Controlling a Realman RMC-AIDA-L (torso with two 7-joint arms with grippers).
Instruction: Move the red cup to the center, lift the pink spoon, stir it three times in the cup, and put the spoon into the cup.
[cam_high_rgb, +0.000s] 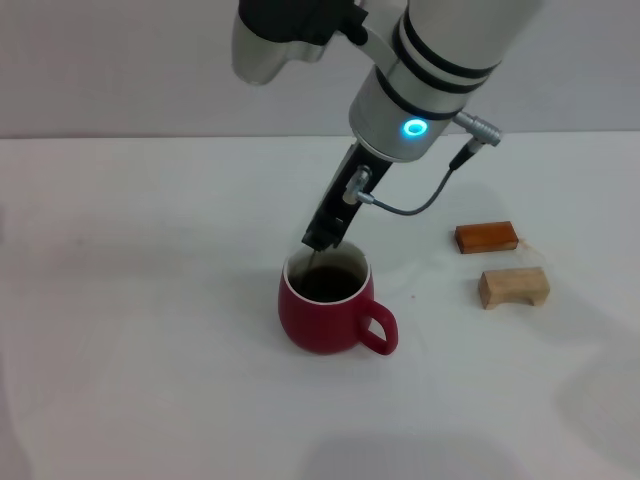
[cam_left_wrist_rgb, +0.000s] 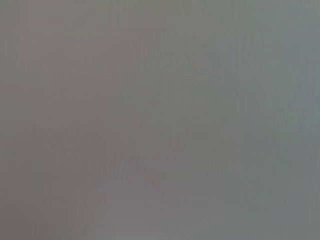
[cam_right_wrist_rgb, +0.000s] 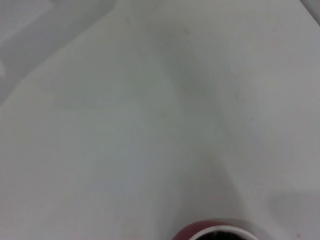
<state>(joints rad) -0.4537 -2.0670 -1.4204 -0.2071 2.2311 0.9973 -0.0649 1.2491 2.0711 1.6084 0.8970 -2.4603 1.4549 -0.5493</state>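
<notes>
On the white surface (cam_high_rgb: 150, 350), centre: red cup (cam_high_rgb: 325, 310), handle rightward. Just above its rim, right gripper (cam_high_rgb: 322, 240), grip unclear. Well to the right, two wooden blocks (cam_high_rgb: 500, 262).

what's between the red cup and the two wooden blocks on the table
Nothing: in the head view, only bare white table separates the red cup from the darker block and the pale block. The cup's handle points toward them.
</notes>
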